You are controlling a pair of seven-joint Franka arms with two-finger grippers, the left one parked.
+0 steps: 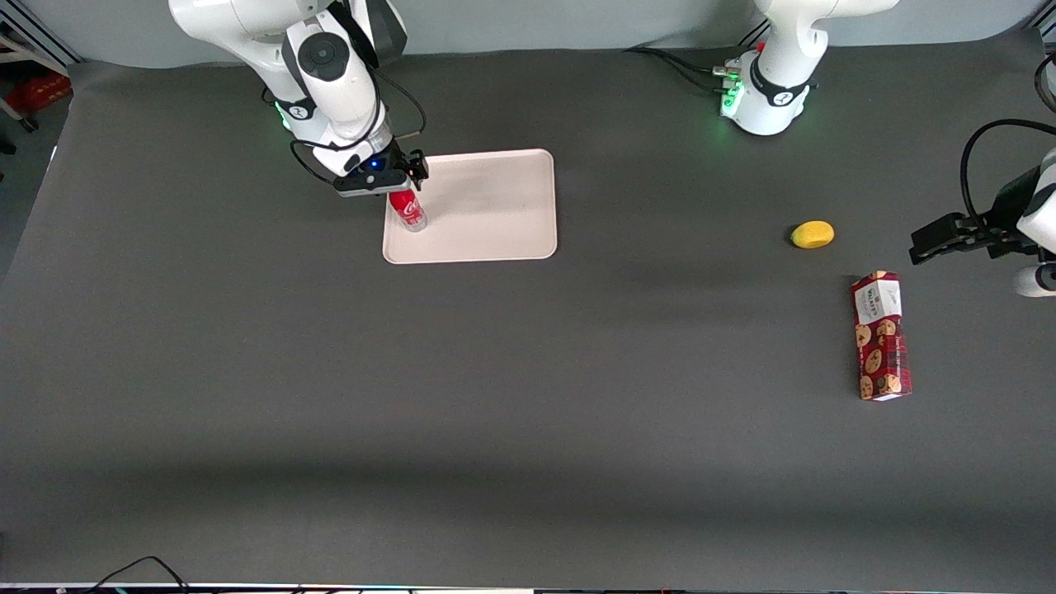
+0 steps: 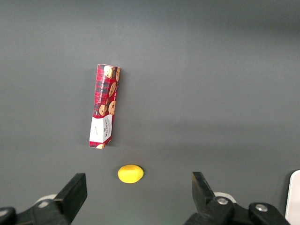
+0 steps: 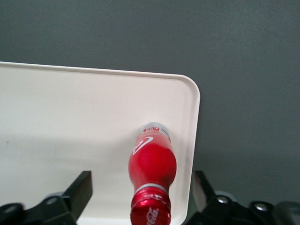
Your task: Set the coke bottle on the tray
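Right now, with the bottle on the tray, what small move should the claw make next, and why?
Probably lift the claw straight up. Its fingers stand open, apart from the coke bottle, which stands upright on the tray close to its rim; a sideways move could tip it.

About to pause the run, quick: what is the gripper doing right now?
Gripper: open, jaws standing apart on either side of the coke bottle, which stands upright on the tray near its edge.

arm: white glossy shells, black joints | cables: black | claw point(image 1: 402, 183): black, blue LED | base: green glow
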